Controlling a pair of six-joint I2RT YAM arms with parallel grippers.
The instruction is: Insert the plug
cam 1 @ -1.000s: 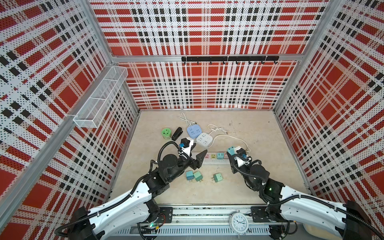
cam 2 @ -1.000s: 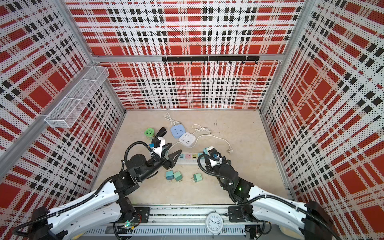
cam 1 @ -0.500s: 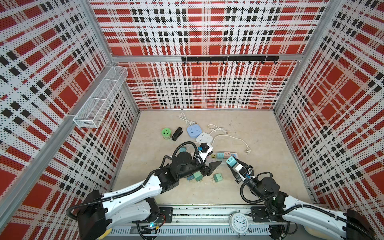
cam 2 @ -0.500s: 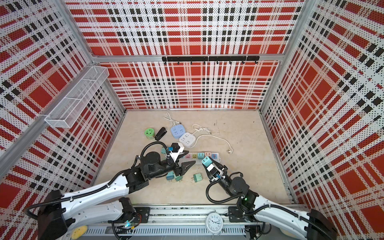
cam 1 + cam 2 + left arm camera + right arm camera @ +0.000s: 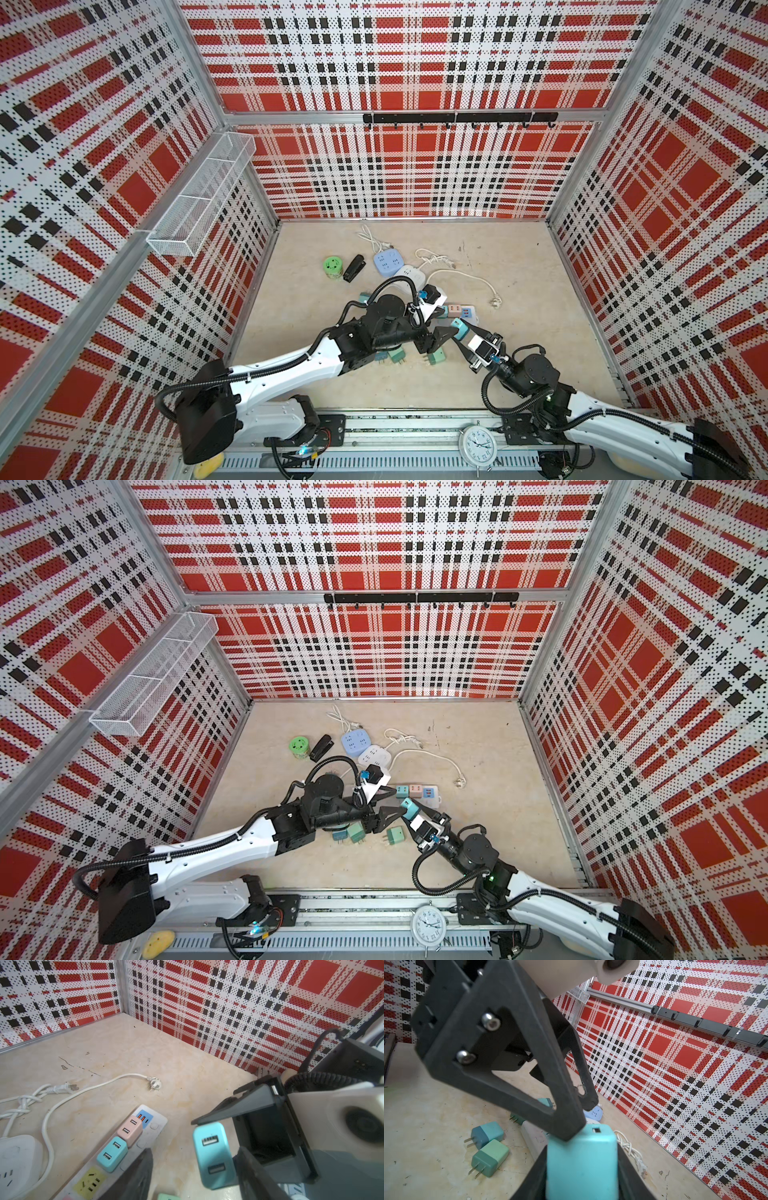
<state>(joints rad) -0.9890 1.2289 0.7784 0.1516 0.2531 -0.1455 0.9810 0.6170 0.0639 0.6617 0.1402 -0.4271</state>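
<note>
My right gripper [image 5: 581, 1147] is shut on a teal plug [image 5: 581, 1165], a two-port charger block held above the table just in front of the power strip [image 5: 476, 319]. In both top views my left gripper [image 5: 446, 325] reaches across the middle and is open around the same plug [image 5: 409, 809]. The left wrist view has the plug [image 5: 214, 1155] between the left gripper's [image 5: 193, 1169] fingers, close against one finger [image 5: 249, 1167], with a wide gap to the other. The white strip [image 5: 154, 1126] carries a pink charger [image 5: 129, 1130], a teal charger [image 5: 112, 1153] and a free yellow socket [image 5: 90, 1182].
Loose green and teal plugs [image 5: 436, 356] [image 5: 356, 833] [image 5: 490, 1157] lie on the table under the arms. Behind them are a green round socket [image 5: 332, 266], a black stapler [image 5: 354, 268], blue [image 5: 388, 262] and white [image 5: 409, 274] socket cubes, and a white cord [image 5: 494, 301].
My left arm has swung right across the middle and its jaws have narrowed around the teal plug. My right gripper has drawn back toward the front with the plug still in it.
</note>
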